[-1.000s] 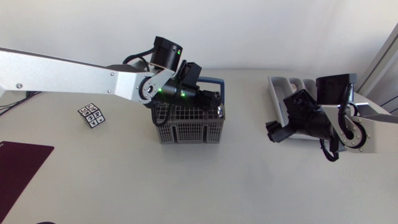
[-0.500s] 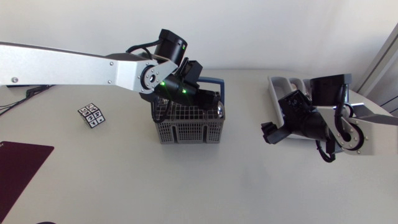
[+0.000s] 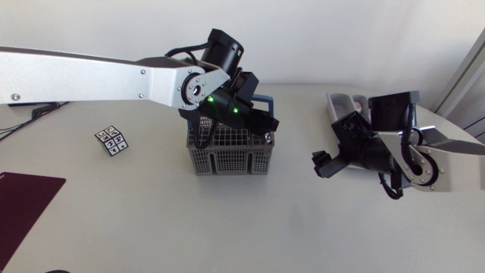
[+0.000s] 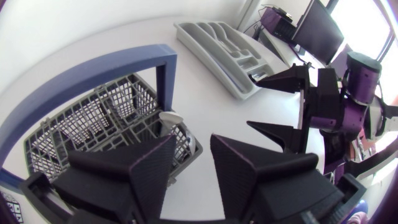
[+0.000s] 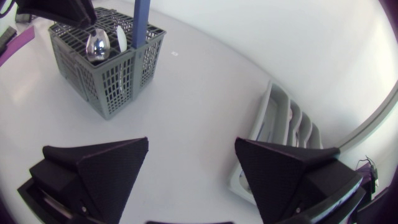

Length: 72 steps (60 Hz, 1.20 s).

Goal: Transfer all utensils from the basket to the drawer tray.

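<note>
Grey plastic basket (image 3: pixel 227 155) with a blue handle (image 4: pixel 165 68) sits under my left gripper (image 4: pixel 191 148), whose fingers are apart and hold nothing. Two spoons (image 5: pixel 97 43) stand in the basket's corner nearest the tray (image 3: pixel 339 106), just ahead of and below those fingertips, untouched. My right gripper (image 5: pixel 191 146) hangs spread wide and empty over the table (image 3: pixel 265 227), between basket and tray.

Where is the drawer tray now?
In the head view, the drawer tray lies at the right, partly hidden under the right arm, well apart from the basket.
</note>
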### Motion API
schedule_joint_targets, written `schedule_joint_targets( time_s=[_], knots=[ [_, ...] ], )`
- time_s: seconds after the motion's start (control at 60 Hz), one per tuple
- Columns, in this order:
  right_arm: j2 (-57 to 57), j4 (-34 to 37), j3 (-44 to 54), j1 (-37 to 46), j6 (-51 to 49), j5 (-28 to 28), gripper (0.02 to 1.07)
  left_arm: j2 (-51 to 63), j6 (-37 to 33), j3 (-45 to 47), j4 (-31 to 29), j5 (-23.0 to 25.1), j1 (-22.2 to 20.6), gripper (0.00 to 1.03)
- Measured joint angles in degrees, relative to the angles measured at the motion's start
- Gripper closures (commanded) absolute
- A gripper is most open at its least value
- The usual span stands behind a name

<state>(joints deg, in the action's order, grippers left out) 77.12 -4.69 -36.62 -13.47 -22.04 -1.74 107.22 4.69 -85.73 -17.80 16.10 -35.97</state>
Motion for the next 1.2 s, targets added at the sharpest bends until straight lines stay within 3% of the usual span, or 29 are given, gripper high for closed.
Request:
schedule_joint_targets(
  time_s=[0.817, 1.2],
  knots=[
    [-0.74, -0.09, 0.0, -8.04, 1.11, 3.06, 0.07, 2.03, -0.83, -1.22, -1.49, -3.19, -1.7, 0.63],
    [-0.72, -0.68, 0.33, -9.31, 1.11, 3.04, 0.07, 3.32, -1.33, -1.4, -1.16, -3.37, -2.32, 0.83]
  ],
)
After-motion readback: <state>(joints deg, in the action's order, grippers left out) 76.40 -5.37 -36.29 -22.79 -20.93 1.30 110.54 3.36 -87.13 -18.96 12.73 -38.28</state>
